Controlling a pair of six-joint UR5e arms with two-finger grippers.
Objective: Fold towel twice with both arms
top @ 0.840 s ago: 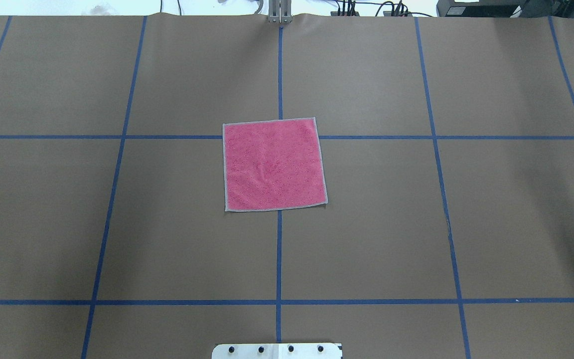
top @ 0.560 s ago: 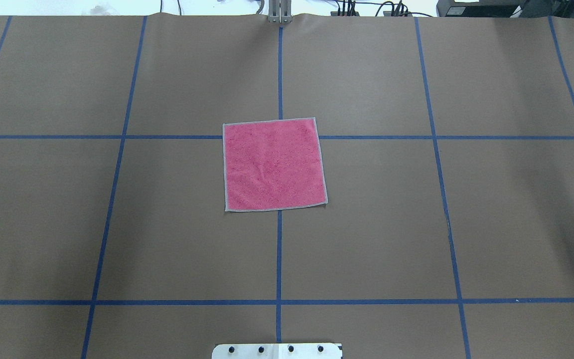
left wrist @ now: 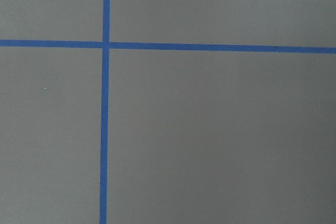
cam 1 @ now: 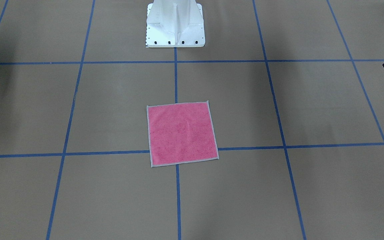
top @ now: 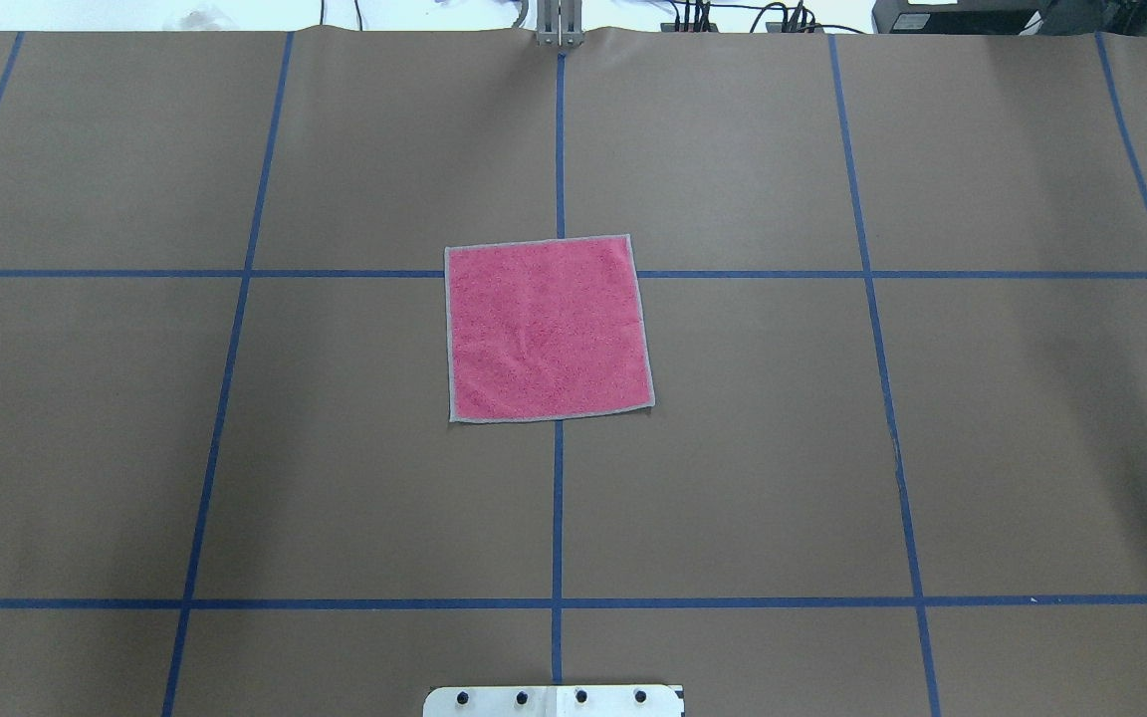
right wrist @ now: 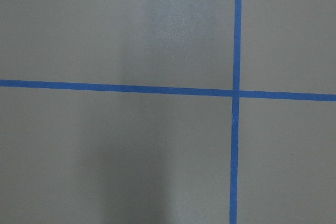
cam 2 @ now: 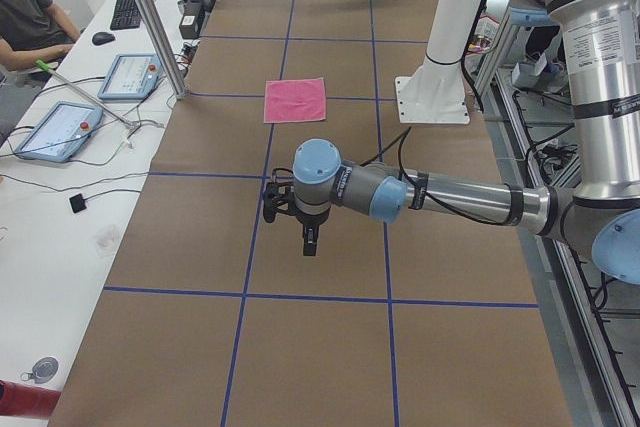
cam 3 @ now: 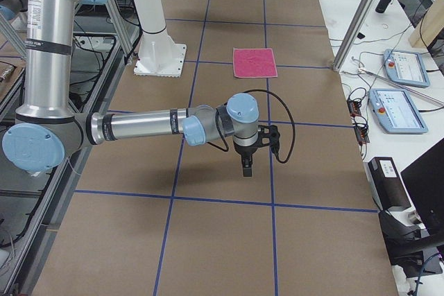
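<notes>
Light is even and diffuse, from overhead, in all views. The brown table cover [top: 733, 448] reads mid-toned with no hard glare. The right wrist view shows a pale sheen on it at upper middle and a dim patch below. Broad soft-edged shadows lie at both side margins of the front-facing view. A blurred shadow sits beneath the right arm [cam 3: 146, 126]. The towel [top: 547, 329] is sharp, its terry grain visible. Wrist views are slightly soft, possibly out of focus. The overhead's far strip is washed out.
</notes>
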